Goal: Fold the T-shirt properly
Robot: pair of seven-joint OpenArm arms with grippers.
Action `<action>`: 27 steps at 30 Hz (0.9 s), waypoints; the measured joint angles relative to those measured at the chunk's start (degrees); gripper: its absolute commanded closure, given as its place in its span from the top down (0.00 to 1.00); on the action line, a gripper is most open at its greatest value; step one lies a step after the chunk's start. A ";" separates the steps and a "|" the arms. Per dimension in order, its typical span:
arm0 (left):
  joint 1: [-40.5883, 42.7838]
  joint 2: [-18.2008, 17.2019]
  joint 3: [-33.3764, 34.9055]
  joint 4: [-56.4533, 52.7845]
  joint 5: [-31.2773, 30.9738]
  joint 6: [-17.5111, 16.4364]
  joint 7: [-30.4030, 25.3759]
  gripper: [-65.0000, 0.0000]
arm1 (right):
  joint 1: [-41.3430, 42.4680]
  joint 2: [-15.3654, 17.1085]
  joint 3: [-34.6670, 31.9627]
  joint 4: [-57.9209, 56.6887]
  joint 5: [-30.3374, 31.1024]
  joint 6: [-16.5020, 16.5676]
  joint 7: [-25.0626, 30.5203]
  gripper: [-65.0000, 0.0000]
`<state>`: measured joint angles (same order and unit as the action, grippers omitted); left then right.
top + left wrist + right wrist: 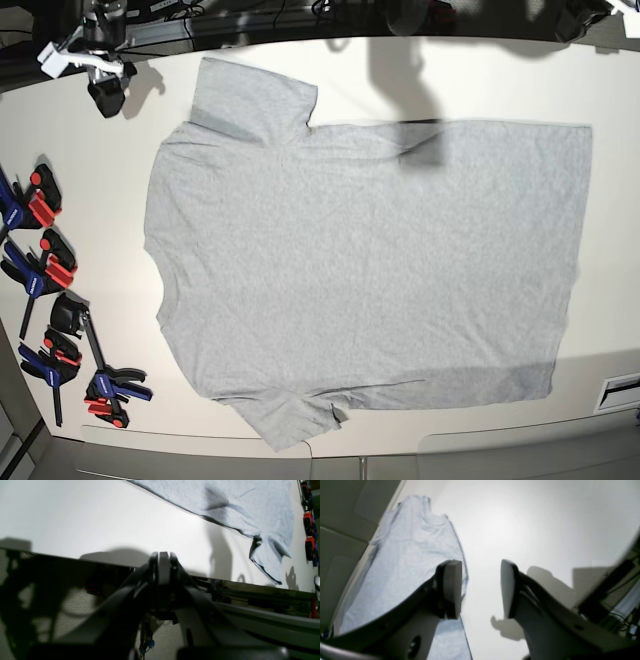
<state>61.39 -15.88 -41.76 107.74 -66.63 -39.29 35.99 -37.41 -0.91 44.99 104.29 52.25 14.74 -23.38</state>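
The light grey T-shirt (pixel 370 270) lies spread flat on the white table (pixel 90 160), plain side up. Its collar end is to the left and its hem to the right, with one sleeve at the far edge and one at the near edge. In the left wrist view my left gripper (pixel 163 555) is shut and empty above the table's edge, with the T-shirt (pixel 225 500) away at the upper right. In the right wrist view my right gripper (pixel 480 587) is open and empty above bare table, just beside the T-shirt's (pixel 407 555) edge. Only my right gripper shows clearly in the base view.
Several orange and blue clamps (pixel 45 265) lie along the table's left side and also show in the left wrist view (pixel 310 525). My black and white right gripper is above the far left corner. Cables and frame parts run along the far edge.
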 measured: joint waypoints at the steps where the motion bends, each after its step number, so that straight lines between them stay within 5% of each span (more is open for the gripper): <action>1: -0.15 0.00 0.00 0.00 0.02 0.00 0.04 0.00 | 0.94 0.13 0.04 0.00 -0.02 0.00 -1.25 0.37; 7: -0.85 0.00 0.00 0.00 0.00 0.00 0.07 0.00 | 3.82 0.44 -1.60 0.00 -0.04 0.02 -4.79 0.55; 15: -0.79 -0.02 0.00 0.00 0.00 0.00 0.07 0.00 | 6.14 0.55 -11.06 -2.60 -6.71 -1.92 -5.11 0.55; 19: -0.79 0.02 0.00 0.00 0.00 0.00 1.09 0.00 | 10.16 0.76 -11.30 -6.64 -9.05 -3.76 -5.25 0.55; 27: -0.79 0.02 0.00 0.00 0.00 0.00 1.46 0.00 | 14.45 2.36 -11.21 -14.40 -8.04 -2.10 -4.66 0.55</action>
<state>60.60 -15.86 -41.76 107.74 -66.63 -39.29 37.45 -22.96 1.45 33.78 89.89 44.21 12.64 -28.03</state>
